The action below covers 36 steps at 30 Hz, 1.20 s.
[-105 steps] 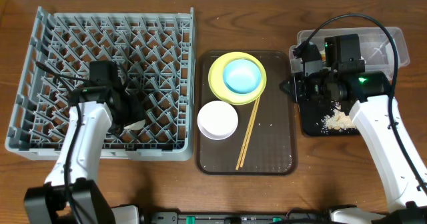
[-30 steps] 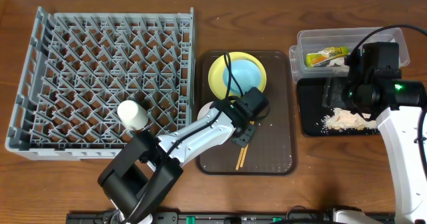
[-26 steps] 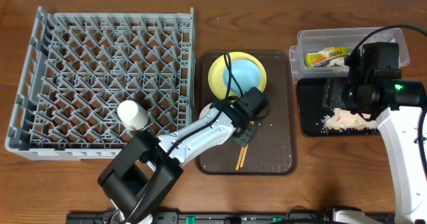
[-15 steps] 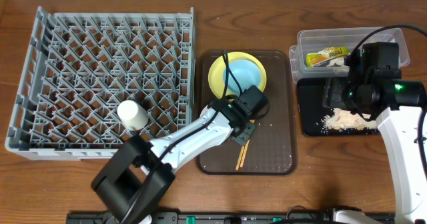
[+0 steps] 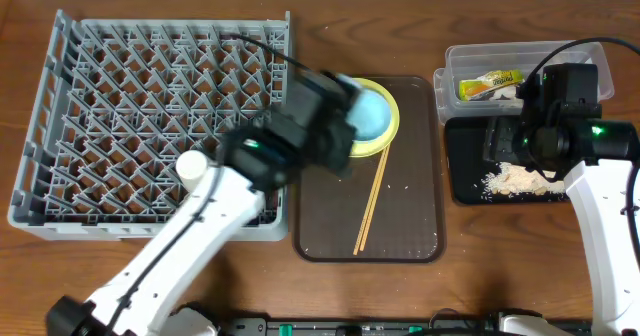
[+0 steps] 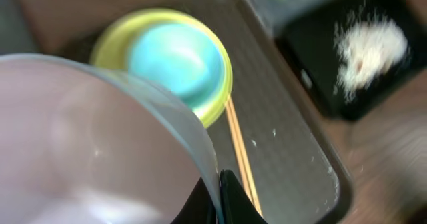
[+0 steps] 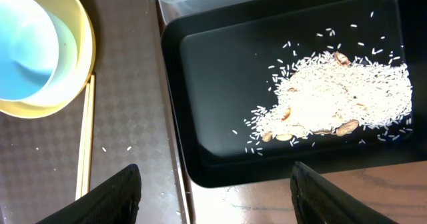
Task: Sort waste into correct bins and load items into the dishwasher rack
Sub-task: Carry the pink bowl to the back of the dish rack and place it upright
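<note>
My left gripper (image 6: 219, 184) is shut on the rim of the pale pinkish-white bowl (image 6: 87, 137) and holds it in the air, blurred, between the brown tray and the grey dishwasher rack (image 5: 120, 76). Below it, the light blue bowl (image 6: 175, 57) sits in the yellow-green plate (image 6: 113, 41), with the chopsticks (image 5: 370, 201) beside them. A white cup (image 5: 198, 173) stands in the rack. My right gripper (image 7: 215, 167) hangs open over the front left rim of the black tray (image 7: 200, 84), which holds rice scraps (image 7: 333, 101). The wrapper (image 5: 490, 83) lies in the clear tub (image 5: 560, 56).
The brown serving tray (image 5: 400, 236) lies between the rack and the bins, with a few rice grains on it. The left arm (image 5: 230, 191) stretches over the rack's front right corner. A cable runs over the clear tub to the right arm (image 5: 590, 206).
The left gripper has shut on the pale bowl's rim and lifted it off the brown tray, up and left toward the rack. The right arm has moved to the right.
</note>
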Each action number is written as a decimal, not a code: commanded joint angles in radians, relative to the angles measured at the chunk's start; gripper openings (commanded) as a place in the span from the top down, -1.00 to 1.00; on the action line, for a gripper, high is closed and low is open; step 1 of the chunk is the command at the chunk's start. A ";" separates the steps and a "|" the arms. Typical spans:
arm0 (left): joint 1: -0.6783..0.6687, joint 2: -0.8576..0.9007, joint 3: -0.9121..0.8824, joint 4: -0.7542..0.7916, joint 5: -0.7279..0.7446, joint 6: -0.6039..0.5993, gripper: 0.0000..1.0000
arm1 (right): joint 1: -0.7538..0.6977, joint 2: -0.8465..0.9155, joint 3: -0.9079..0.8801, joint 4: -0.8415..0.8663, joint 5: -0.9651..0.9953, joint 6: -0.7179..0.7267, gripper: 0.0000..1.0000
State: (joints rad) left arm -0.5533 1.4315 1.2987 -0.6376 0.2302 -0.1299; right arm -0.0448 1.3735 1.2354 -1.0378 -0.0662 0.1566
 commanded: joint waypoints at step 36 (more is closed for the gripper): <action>0.750 0.646 0.009 1.355 1.041 -1.034 0.88 | -0.007 -0.007 0.008 -0.009 0.009 0.003 -0.37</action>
State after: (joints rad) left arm 0.1856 2.0716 1.2999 0.7067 1.2510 -1.1416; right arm -0.0448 1.3731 1.2354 -1.0435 -0.0662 0.1566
